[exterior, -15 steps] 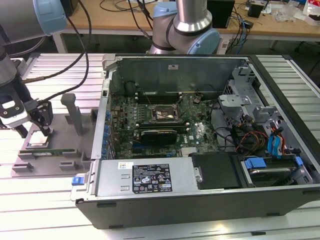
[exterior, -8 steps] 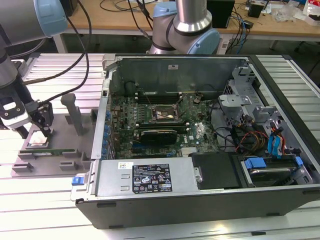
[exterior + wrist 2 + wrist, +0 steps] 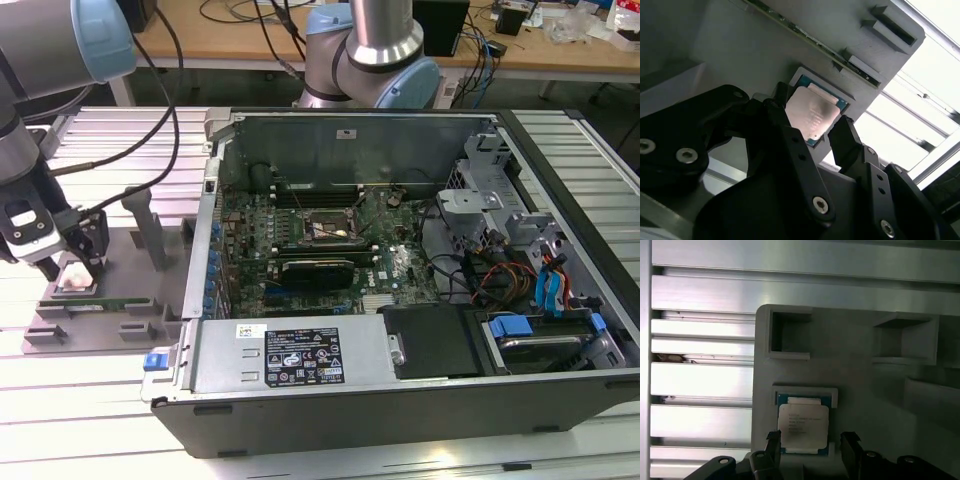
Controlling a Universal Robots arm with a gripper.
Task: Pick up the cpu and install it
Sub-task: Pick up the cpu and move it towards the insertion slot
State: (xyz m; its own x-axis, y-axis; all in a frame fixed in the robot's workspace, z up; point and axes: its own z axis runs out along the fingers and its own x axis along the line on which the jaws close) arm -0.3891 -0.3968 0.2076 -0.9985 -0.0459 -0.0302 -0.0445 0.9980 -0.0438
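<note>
The black fingers of the robot arm's gripper (image 3: 810,112) loomed closest in the second wrist view, standing apart on either side of the cpu (image 3: 812,112) and clamped on nothing. The chip lay flat, silver top up, in a shallow square pocket of a grey fixture (image 3: 865,375) resting on the ribbed aluminium table (image 3: 700,380). In the first wrist view one fingertip sat just beside the chip's edge, while the other stood a little further off. Whether either pad touched the chip could not be told.

In the exterior view the fixture lay at the exterior view's left, outside the open computer case (image 3: 400,385). It was well apart from the motherboard socket (image 3: 330,228) deep inside the case. A long green memory stick (image 3: 110,302) lay in a slot of the same fixture, near the chip. The pickup looked not yet done, with the chip seated in its pocket and the socket bare.

The uneven gaps looked like the chief hazard. Fingers closing off-centre could shove the chip against the pocket wall, tilting or wedging it instead of lifting it cleanly. The rim appeared thin and the metal top smooth, so a shallow grip could slip and let the chip fall onto the table or the board. A chip held crooked would also meet the socket askew, risking damage to the contacts. The case walls and loose cables around the socket left little room for error.
</note>
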